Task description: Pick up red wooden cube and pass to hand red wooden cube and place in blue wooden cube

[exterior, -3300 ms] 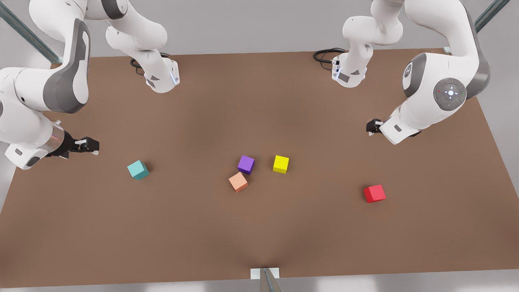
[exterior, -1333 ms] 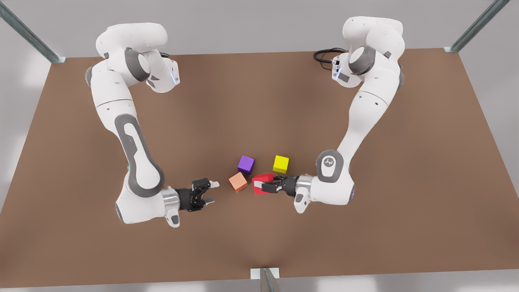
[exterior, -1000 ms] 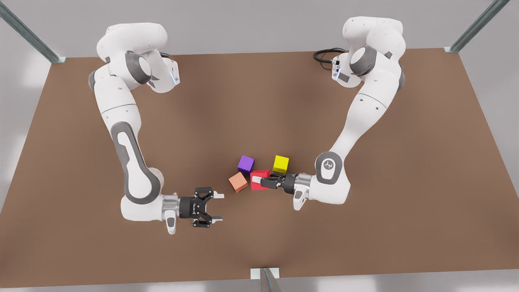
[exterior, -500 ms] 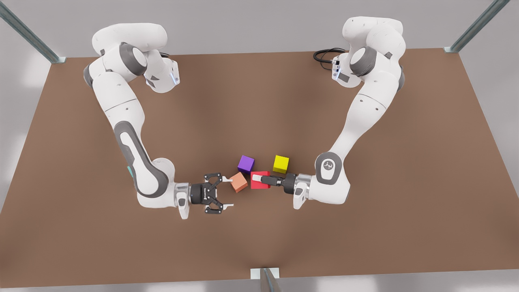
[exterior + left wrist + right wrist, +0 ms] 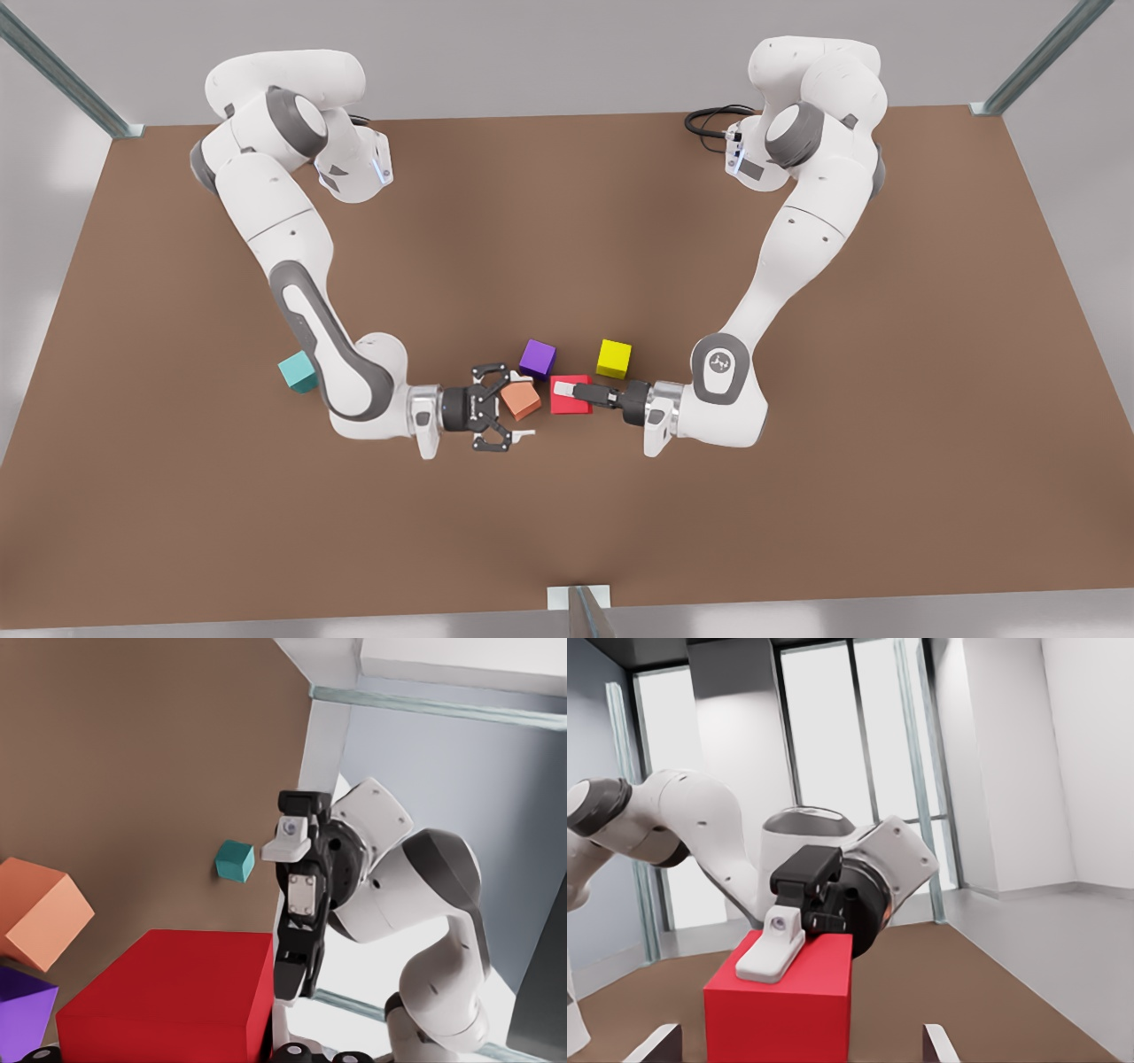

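1. The left claw [image 5: 571, 403] is clamped on the red wooden cube [image 5: 567, 392] and holds it out sideways above the tabletop [image 5: 797, 532]. Pickup is done.
2. The right claw [image 5: 523, 406], the two-fingered gripper that should receive the cube, sits just beside the red wooden cube, on the side away from the left claw. Its fingers are spread apart and it holds nothing. In the right wrist view its white fingertips [image 5: 660, 1041] flank the red wooden cube, which lies ahead and is not yet between them.
3. A salmon cube [image 5: 523, 400] lies just beside the red wooden cube, and in the front view it overlaps the right claw's open span. It probably rests on the tabletop below the claw.
4. A purple cube [image 5: 537, 358] and a yellow cube [image 5: 614, 358] sit near the red wooden cube, toward the arm bases.
5. The blue wooden cube [image 5: 295, 372] is well apart from the red wooden cube, beyond the right arm's elbow.
6. Left to do: close the right claw on the cube, release the left claw, carry the cube to the blue wooden cube and place it there.
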Controlling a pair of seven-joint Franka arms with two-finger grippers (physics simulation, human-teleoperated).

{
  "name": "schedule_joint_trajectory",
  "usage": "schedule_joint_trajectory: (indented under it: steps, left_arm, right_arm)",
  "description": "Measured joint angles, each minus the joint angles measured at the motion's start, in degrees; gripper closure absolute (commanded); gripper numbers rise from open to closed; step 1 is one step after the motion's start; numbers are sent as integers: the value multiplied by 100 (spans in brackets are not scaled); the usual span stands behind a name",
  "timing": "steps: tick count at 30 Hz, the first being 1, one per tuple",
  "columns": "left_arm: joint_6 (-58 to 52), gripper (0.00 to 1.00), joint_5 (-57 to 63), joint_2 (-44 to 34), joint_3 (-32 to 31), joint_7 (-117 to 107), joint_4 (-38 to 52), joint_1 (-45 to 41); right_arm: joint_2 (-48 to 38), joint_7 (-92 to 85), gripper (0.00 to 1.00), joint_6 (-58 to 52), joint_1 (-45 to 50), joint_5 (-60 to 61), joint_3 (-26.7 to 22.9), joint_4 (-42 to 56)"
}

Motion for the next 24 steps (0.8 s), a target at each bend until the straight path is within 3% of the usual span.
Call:
schedule_joint_trajectory:
  steps: [24]
  left_arm:
    - [77,52,1,50,0,265,3,-17]
  right_arm:
    - [-75,-806,0,221,107,358,160,-355]
